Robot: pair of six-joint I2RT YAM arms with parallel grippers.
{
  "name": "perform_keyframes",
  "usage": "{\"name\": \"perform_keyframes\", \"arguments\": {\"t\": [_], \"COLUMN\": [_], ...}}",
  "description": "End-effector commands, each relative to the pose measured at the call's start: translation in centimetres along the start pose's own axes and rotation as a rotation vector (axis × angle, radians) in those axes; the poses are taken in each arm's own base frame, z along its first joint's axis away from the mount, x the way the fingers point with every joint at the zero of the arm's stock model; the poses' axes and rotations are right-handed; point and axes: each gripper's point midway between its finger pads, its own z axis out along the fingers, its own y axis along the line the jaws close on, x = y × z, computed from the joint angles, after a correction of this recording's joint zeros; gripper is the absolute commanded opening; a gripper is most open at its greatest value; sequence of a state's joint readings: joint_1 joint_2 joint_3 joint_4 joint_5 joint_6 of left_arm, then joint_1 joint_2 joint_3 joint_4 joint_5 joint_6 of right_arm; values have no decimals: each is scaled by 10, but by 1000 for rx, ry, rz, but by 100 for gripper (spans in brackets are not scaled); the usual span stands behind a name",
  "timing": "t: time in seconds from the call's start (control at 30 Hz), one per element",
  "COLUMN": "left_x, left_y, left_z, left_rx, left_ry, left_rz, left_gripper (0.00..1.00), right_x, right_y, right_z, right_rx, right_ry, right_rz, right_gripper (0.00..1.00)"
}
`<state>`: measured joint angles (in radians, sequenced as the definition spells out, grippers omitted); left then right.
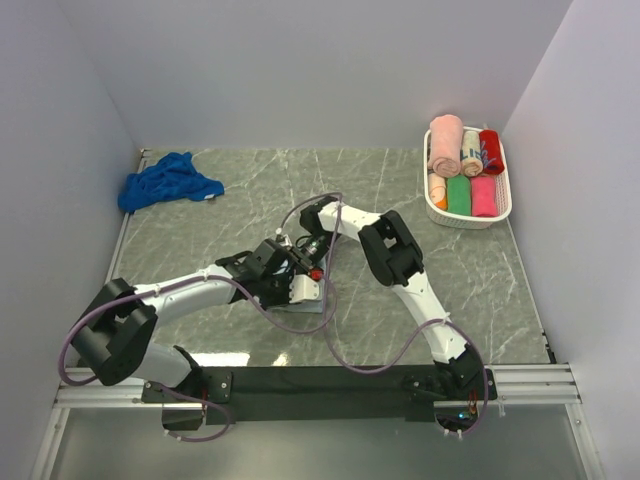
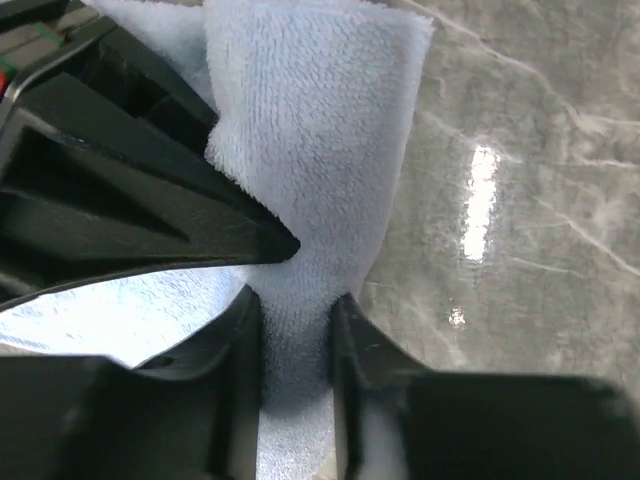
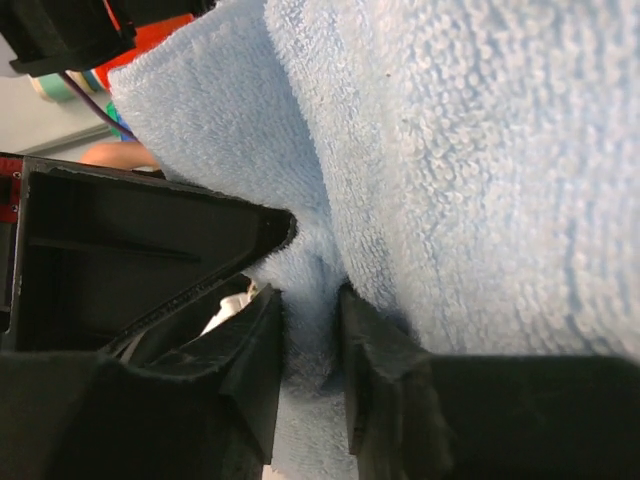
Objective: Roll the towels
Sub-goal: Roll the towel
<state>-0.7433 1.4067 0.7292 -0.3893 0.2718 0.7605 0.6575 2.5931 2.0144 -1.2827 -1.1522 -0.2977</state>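
The pale sky blue towel (image 1: 306, 290) is bunched between the two grippers at the middle of the table. My left gripper (image 2: 296, 330) is shut on a fold of this pale blue towel (image 2: 310, 130). My right gripper (image 3: 312, 330) is shut on another fold of the same towel (image 3: 470, 170). In the top view the two grippers (image 1: 290, 268) meet over the towel and hide most of it. The deep royal blue towel (image 1: 165, 181) lies crumpled at the far left corner, away from both arms.
A white basket (image 1: 497, 215) at the far right holds several rolled towels, pink, green, red and cream. White walls close in the grey marble table (image 1: 480, 280) on three sides. A black rail (image 1: 330, 380) runs along the near edge.
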Motion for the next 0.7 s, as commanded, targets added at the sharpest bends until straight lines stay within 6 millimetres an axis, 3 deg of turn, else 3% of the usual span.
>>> {"name": "perform_keyframes", "arguments": {"t": [0.0, 0.07, 0.2, 0.37, 0.4, 0.43, 0.47, 0.5, 0.57, 0.6, 0.67], "left_x": [49, 53, 49, 48, 39, 43, 36, 32, 30, 29, 25], "left_y": [-44, -55, -65, -60, -53, -49, -35, -33, -18, -14, 0], "left_z": [3, 1, -3, -2, -6, -4, -4, -5, -6, -5, -5], "left_rx": [146, 194, 289, 425, 451, 473, 468, 493, 519, 531, 549], "left_ry": [187, 202, 208, 203, 181, 181, 151, 130, 111, 100, 66], "left_rz": [-90, -126, -205, -374, -402, -451, -447, -467, -495, -501, -512], "left_gripper": [19, 14, 3, 1, 1, 1, 1, 1, 1, 1, 1], "right_x": [-8, -14, -41, -70, -75, -69, -67, -66, -49, -45, -26], "right_y": [-69, -66, -65, -32, -14, -15, -10, 11, 7, 22, 10], "right_z": [-27, -41, -92, -177, -199, -216, -228, -249, -267, -281, -284], "right_rx": [228, 256, 310, 383, 411, 422, 435, 473, 498, 525, 565], "right_ry": [-44, -81, -226, -463, -533, -575, -610, -675, -726, -776, -768], "right_rz": [-22, -31, -53, -135, -196, -187, -198, -265, -247, -298, -270], "right_gripper": [34, 40, 50, 63, 65, 66, 67, 67, 68, 69, 69]}}
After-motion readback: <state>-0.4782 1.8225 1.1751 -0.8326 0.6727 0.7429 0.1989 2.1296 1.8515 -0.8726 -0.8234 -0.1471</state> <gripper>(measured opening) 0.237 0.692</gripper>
